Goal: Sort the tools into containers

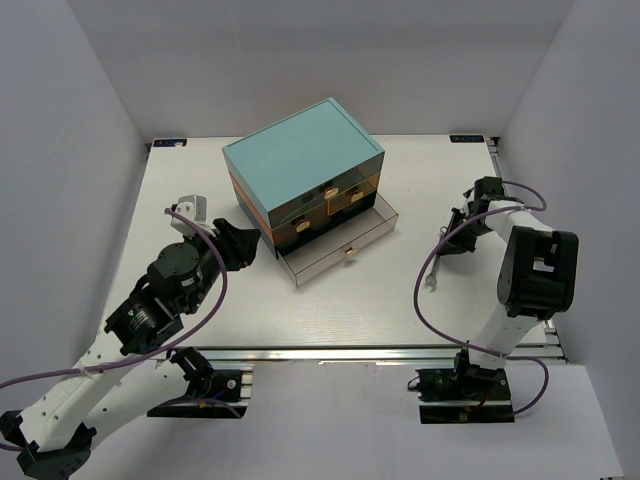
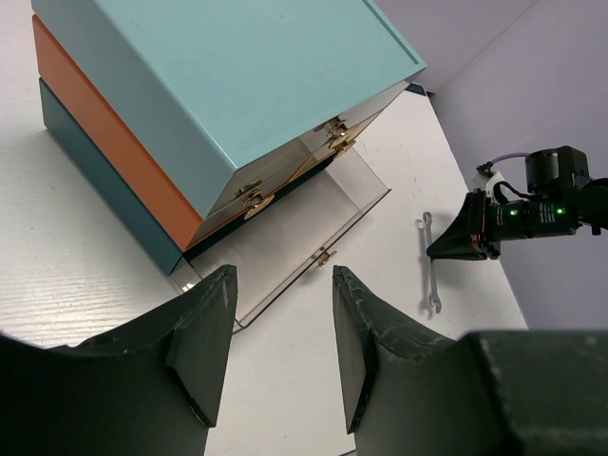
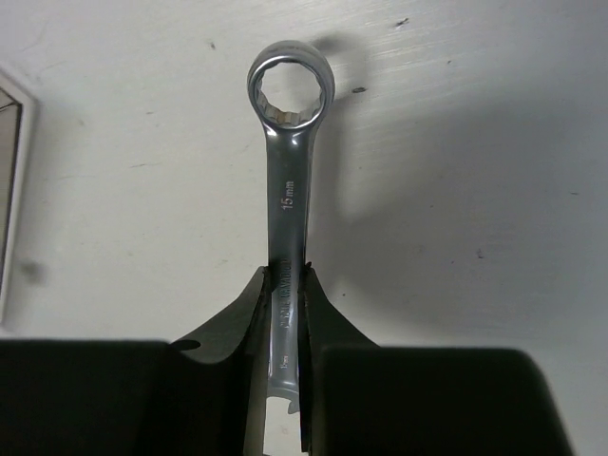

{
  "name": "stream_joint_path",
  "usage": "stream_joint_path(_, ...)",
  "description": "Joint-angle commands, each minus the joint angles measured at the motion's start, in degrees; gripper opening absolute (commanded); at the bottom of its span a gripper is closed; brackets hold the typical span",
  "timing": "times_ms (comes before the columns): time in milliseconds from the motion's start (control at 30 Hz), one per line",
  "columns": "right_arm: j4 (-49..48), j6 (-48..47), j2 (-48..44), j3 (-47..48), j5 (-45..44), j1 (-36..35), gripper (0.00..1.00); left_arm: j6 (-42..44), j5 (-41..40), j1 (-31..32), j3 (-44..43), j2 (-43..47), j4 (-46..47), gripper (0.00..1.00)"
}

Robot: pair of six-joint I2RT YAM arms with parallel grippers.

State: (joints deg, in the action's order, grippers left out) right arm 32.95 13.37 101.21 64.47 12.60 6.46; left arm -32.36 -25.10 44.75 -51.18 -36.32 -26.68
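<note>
- Right arm pose: raised from its base and folded at the elbow, with the wrist angled down at the table.
- Right gripper: jaws narrow, clamped on the shaft of the silver wrench. The ring end points straight ahead of the fingertips and the open end sits back between the fingers.
- I cannot tell whether the ring end touches the table; it casts a shadow to one side.
- Left arm pose: stretched high over the table, with the left gripper aimed at the chest.
- Left gripper: jaws about half apart, holding nothing.
- The pulled-out clear drawer lies just ahead of the left fingertips. It is the bottom one of the chest.
- Edges: in the right wrist view, the drawer's clear edge shows at the far left of the held wrench, well apart from it.
- Room: bare table lies ahead of the wrench and on both sides of it. The side wall stands close behind the right arm.
</note>
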Motion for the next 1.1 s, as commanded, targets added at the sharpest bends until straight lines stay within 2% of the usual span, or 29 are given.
stream_joint_path(0,0.8,1.1,-3.4,2.2,3.6,-0.1,0.00,0.6,-0.1,0.0,-1.8,0.1,0.7,0.55)
stream_joint_path(300,1.7,5.5,-8.6,4.2,10.7,-1.2,0.00,1.1,-0.1,0.0,-2.0,-0.2,1.3,0.55)
stream_joint_path(433,1.3,10.7,-12.5,4.4,13.1,-7.0,0.00,1.2,0.2,0.0,-1.8,-0.7,2.1,0.55)
stream_joint_path(567,-6.5,20.7,-15.7,2.5,12.6,-14.8,0.00,1.7,0.6,0.0,-2.1,-1.0,2.2,0.55)
stream_joint_path(767,-15.2,40.2,-12.1,2.2,8.2,-23.2,0.00,1.3,0.0,0.0,-2.2,-0.3,1.1,0.55)
stream_joint_path(867,-19.0,45.6,-9.5,3.8,6.5,-26.4,0.00,0.8,-0.3,0.0,-2.2,0.5,0.5,0.54)
stream_joint_path(1067,-22.5,50.1,-4.4,8.0,3.8,-31.0,0.00,0.3,-0.9,0.1,-1.6,1.4,0.3,0.54)
